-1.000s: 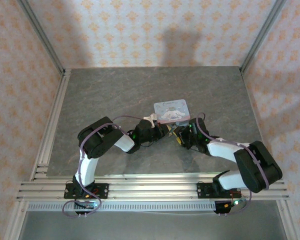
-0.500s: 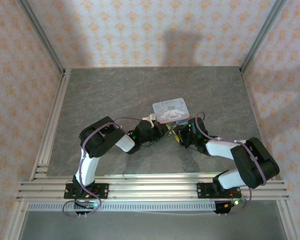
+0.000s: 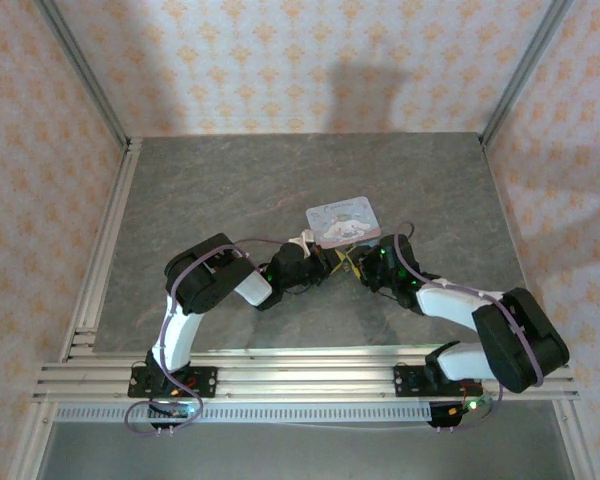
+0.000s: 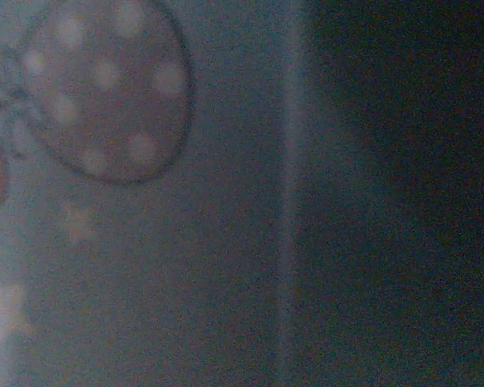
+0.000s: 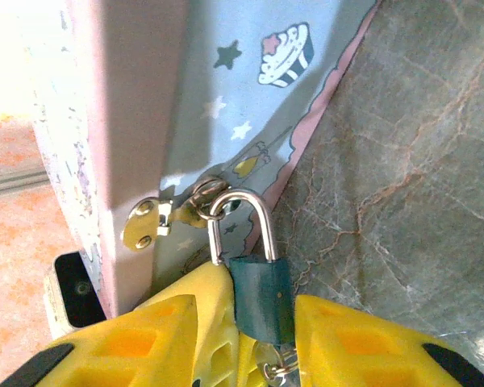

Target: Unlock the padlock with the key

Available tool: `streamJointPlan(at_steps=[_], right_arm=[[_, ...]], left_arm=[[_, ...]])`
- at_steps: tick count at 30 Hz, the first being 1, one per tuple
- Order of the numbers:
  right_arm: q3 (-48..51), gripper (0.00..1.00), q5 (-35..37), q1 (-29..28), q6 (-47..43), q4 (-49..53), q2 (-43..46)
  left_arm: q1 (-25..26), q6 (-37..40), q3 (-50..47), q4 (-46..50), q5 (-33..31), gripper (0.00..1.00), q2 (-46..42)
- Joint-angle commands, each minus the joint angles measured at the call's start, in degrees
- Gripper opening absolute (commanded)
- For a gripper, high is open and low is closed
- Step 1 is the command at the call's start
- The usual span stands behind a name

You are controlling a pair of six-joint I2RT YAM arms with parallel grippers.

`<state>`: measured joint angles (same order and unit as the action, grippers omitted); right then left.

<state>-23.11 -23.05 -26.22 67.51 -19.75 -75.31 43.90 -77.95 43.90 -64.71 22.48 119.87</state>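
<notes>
Grey, stone-veined table [image 3: 230, 180] fills the cell, and I start from the aluminium rails [image 3: 300, 375] at its near edge, where both arms are bolted. From there the left arm [image 3: 205, 280] bends in from the left and the right arm [image 3: 480, 310] from the right, and the two meet nose to nose near the middle of the table.

On my right wrist camera the right gripper [image 5: 260, 292] is closing around the padlock [image 5: 256, 294]. Its yellow fingers [image 5: 185, 330] stand apart on either side of the blue body, which stands upright between them. A bit of bright metal [image 5: 273, 372] hangs under the body, down in the gap, and I cannot make out what it is. The shackle [image 5: 240, 193] rises from the body and passes through the loop of a brass hasp [image 5: 149, 222].

That hasp is fixed to the near side of the tin [image 3: 342, 220], which lies flat just beyond both grippers with its cartoon lid up.

From above, the left gripper [image 3: 327, 262] sits just beside the right one, under the tin's near edge. Its jaws are fully closed, and I cannot tell whether anything is between them. My left wrist camera gives a blurred, dim close-up of the tin's printed side.

Peach-patterned walls [image 3: 310, 60] stand behind the table.
</notes>
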Motion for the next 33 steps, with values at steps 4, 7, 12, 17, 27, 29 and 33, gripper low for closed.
streamJointPlan(at_steps=[4,7,12,17,27,29,33], right_arm=[[-0.10,0.37,2.05,-0.41,-2.38,1.55,0.41],[-0.36,0.35,1.93,-0.50,-2.29,1.73,-0.25],[-0.97,0.31,1.49,-0.76,-2.12,1.82,-1.05],[-1.32,0.20,1.35,-1.20,-2.03,2.12,-1.39],[-6.02,0.00,5.64,-1.34,-9.93,19.10,2.01],[-8.52,0.00,7.17,-1.29,-13.62,24.97,2.60],[-12.93,0.00,10.83,-1.27,-19.82,34.53,2.80]], left_arm=[[1.00,-2.15,1.17,-2.81,1.34,0.00,0.36],[1.19,-2.97,1.02,-3.71,1.16,0.00,0.62],[1.59,-3.82,0.93,-4.32,0.69,0.00,0.80],[1.79,-4.66,0.55,-5.41,-0.05,0.00,0.89],[1.87,0.13,-1.51,1.46,-1.29,0.04,-3.26],[1.86,1.97,-1.76,4.14,-1.46,0.12,-4.65],[1.83,6.67,-1.67,10.86,-1.82,0.21,-7.60]])
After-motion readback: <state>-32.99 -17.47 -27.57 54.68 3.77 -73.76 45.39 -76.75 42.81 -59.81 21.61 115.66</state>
